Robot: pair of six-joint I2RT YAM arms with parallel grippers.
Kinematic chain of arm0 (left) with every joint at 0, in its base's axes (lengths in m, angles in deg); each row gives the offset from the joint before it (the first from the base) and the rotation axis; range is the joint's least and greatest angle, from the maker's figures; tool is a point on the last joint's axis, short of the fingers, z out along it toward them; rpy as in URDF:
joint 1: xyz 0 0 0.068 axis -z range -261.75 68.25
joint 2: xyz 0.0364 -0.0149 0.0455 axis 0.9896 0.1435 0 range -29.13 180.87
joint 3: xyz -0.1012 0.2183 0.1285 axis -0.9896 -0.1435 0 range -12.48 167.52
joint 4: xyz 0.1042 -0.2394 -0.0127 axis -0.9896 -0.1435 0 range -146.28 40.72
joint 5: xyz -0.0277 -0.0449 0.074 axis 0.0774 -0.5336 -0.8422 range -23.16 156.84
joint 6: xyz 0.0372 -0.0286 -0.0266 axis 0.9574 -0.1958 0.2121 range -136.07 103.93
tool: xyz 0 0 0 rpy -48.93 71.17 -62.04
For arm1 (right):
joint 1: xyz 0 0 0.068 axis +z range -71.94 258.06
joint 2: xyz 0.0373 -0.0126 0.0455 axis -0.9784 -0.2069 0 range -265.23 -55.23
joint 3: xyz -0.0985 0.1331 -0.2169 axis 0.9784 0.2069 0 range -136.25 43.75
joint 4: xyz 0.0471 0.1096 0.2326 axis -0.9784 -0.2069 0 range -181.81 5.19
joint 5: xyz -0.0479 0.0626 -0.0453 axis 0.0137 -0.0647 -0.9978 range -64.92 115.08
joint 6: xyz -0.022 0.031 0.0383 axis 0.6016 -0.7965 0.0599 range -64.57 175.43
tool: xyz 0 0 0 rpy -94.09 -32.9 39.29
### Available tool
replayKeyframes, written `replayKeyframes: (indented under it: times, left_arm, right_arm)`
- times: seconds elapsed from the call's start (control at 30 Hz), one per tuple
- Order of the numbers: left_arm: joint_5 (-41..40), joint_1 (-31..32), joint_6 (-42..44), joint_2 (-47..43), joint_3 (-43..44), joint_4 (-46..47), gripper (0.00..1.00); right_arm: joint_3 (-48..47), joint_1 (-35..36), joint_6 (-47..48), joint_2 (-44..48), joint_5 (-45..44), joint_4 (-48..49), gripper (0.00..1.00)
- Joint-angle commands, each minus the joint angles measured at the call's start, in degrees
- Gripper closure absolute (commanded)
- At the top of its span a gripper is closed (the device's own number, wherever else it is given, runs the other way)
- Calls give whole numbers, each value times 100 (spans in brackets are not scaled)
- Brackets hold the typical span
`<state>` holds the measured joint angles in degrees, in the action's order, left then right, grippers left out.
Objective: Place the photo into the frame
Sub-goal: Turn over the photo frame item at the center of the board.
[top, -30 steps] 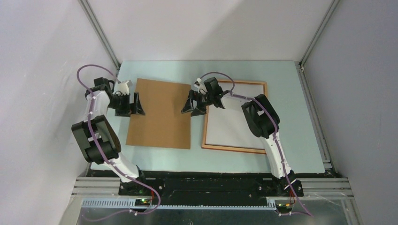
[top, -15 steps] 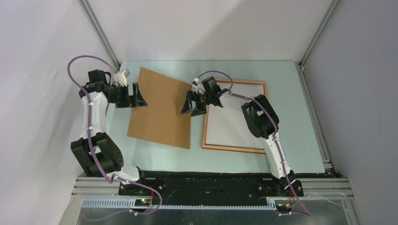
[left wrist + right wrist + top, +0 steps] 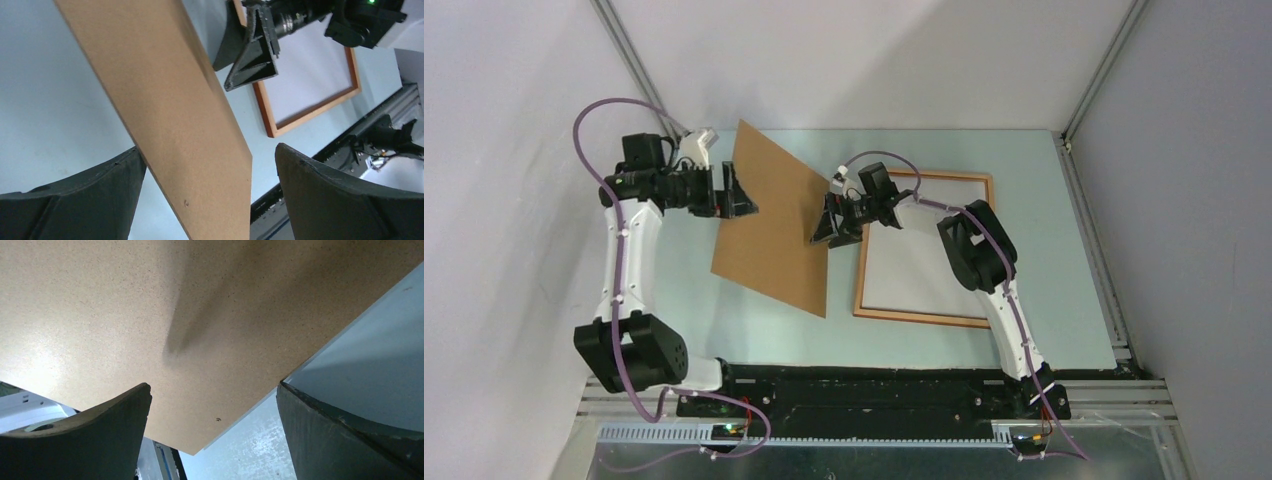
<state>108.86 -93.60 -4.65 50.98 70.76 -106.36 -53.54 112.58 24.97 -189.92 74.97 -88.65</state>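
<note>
**A:** How is the left tool (image 3: 736, 197) set?

**B:** Its fingers are spread wide, and the photo, a brown board (image 3: 774, 235), runs between them. The board's left edge is raised, so it tilts above the tabletop (image 3: 1044, 250).

**A:** And the right tool (image 3: 827, 228)?

**B:** That one is spread as well, at the board's lower right edge, just beside the frame (image 3: 919, 319).

**A:** Where's the photo (image 3: 924, 255)?

**B:** It is the brown board itself, tilted between the two tools, to the left of the frame.

The pale blue table (image 3: 1044, 180) carries a wooden frame (image 3: 919, 317) lying flat on its right half, the photo (image 3: 924, 260) not yet inside it. Just left, a brown board (image 3: 774, 230) tilts, right edge low beside the frame.
</note>
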Motion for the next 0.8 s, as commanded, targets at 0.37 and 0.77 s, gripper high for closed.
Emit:
replayKeyframes:
  times: [0.37, 0.77]
  left_arm:
    - [-1547, 1134, -484, 10, 672, -163, 9]
    - [-2326, 1483, -989, 645, 1243, -240, 64]
  right_arm:
    - [282, -93, 286, -169, 864, 991, 1]
    - [522, -33, 473, 297, 501, 797, 1]
